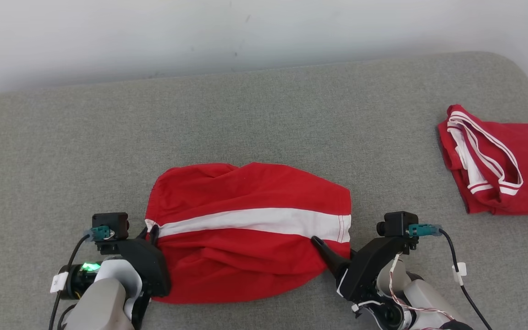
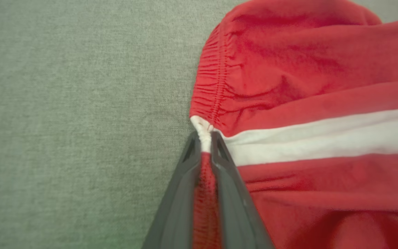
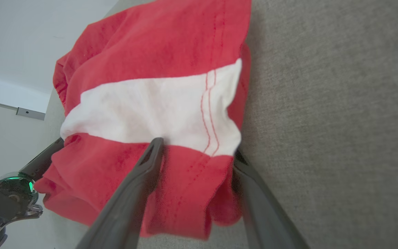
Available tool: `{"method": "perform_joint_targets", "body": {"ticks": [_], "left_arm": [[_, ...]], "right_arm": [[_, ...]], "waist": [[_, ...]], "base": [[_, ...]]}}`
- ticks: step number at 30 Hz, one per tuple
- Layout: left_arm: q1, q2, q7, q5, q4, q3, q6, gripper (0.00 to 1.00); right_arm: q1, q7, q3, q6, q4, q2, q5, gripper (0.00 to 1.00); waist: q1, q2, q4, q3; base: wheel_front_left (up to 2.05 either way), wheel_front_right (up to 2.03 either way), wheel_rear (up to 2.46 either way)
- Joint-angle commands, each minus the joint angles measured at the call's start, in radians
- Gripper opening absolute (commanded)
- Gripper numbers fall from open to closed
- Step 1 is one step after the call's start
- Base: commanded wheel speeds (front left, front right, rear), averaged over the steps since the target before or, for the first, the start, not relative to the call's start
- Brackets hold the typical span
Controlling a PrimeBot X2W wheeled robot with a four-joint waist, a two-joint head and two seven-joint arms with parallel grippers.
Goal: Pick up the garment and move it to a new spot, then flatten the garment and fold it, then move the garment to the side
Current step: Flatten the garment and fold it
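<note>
Shorts: the red shorts (image 1: 245, 229) with a white side stripe lie crumpled near the front edge of the grey mattress (image 1: 264, 114), about midway along it, stretched left to right.
Left hand: the left hand (image 1: 151, 231) is clenched on the waistband (image 2: 216, 86) right where the white stripe ends. My guess is it pins that end so the cloth can be drawn taut.
Right hand: the right hand (image 1: 326, 250) is spread wide at the hem (image 3: 209, 103), cloth bunched between its fingers but not pinched. It looks set to take that end for the flattening.
Jersey: a folded red jersey (image 1: 497, 169) with white trim sits well apart by the right edge, likely put aside there.
Head view gives: both hands at opposite ends of the shorts, and the bare mattress around them.
Left wrist view gives: the gathered elastic and the white bit squeezed between the tips.
Right wrist view gives: one finger on top of the cloth, the other past its edge against the mattress.
</note>
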Motion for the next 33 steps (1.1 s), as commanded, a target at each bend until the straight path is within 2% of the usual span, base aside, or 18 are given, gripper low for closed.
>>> {"method": "perform_joint_targets", "body": {"ticks": [1, 2, 3, 4, 5, 12, 20, 23, 24, 28, 31, 33], "left_arm": [[0.013, -0.016, 0.01, -0.002, 0.021, -0.011, -0.005, 0.0], [0.012, -0.016, 0.007, -0.003, 0.023, -0.013, -0.006, 0.0], [0.011, -0.017, 0.006, -0.003, 0.026, -0.015, -0.006, 0.0], [0.011, -0.018, 0.006, -0.006, 0.028, -0.016, -0.007, 0.0], [0.011, -0.019, 0.005, -0.008, 0.031, -0.017, -0.008, 0.0], [0.01, -0.019, -0.01, -0.018, 0.045, -0.025, -0.01, 0.0], [-0.022, -0.02, -0.119, -0.064, -0.037, -0.019, -0.018, 0.0], [-0.034, -0.025, -0.144, -0.109, -0.102, -0.008, -0.024, 0.0], [-0.045, -0.026, -0.154, -0.137, -0.154, -0.005, -0.025, 0.0], [-0.054, -0.026, -0.16, -0.205, -0.301, 0.012, -0.024, 0.0], [-0.007, -0.027, -0.16, -0.249, -0.42, 0.014, -0.024, 0.0], [0.033, -0.027, -0.16, -0.264, -0.466, -0.002, -0.023, 0.0]], "right_arm": [[0.022, 0.0, 0.006, -0.003, 0.002, 0.001, -0.001, 0.76], [0.02, -0.008, 0.005, -0.003, -0.001, 0.001, -0.009, 0.44], [0.017, -0.017, 0.005, -0.003, -0.006, 0.001, -0.014, 0.18], [0.015, -0.024, 0.001, -0.003, -0.011, 0.001, -0.015, 0.07], [0.013, -0.032, -0.002, -0.003, -0.015, 0.001, -0.018, 0.0], [0.018, -0.064, -0.023, -0.003, -0.056, 0.001, -0.046, 0.0], [0.015, -0.104, -0.072, -0.003, -0.158, 0.001, -0.128, 0.0], [-0.016, -0.108, -0.101, -0.003, -0.191, 0.0, -0.218, 0.0], [-0.047, -0.112, -0.115, -0.003, -0.207, -0.01, -0.29, 0.0], [-0.127, -0.144, -0.13, -0.003, -0.231, -0.058, -0.435, 0.0], [-0.157, -0.14, -0.119, -0.003, -0.226, -0.089, -0.478, 0.0], [-0.161, -0.114, -0.11, -0.003, -0.206, -0.114, -0.467, 0.0]], "waist": [[0.0, -0.0001, 0.001, 0.0], [0.0, -0.0001, 0.001, 0.0], [0.0, -0.0001, 0.001, -0.001], [0.0, -0.0001, 0.002, -0.001], [0.0, -0.0001, 0.002, -0.002], [0.0, -0.0001, -0.002, -0.015], [0.0, -0.0001, -0.006, -0.027], [0.0, -0.0001, -0.008, -0.025], [0.0, -0.0001, -0.01, -0.02], [0.0, -0.0001, -0.009, -0.011], [0.0, -0.0001, -0.004, -0.004], [0.0, -0.0001, 0.0, -0.001]], "base": [[0.0, 0.0, 0.0], [0.0, 0.0, 0.0], [0.0, 0.0, 0.0], [0.0, 0.0, 0.0], [0.0, 0.0, 0.0], [0.0, 0.0, 0.0], [0.0, 0.0, 0.0], [0.0, 0.0, 0.0], [0.0, 0.0, 0.0], [0.0, 0.0, 0.0], [0.0, 0.0, 0.0], [0.0, 0.0, 0.0]]}}
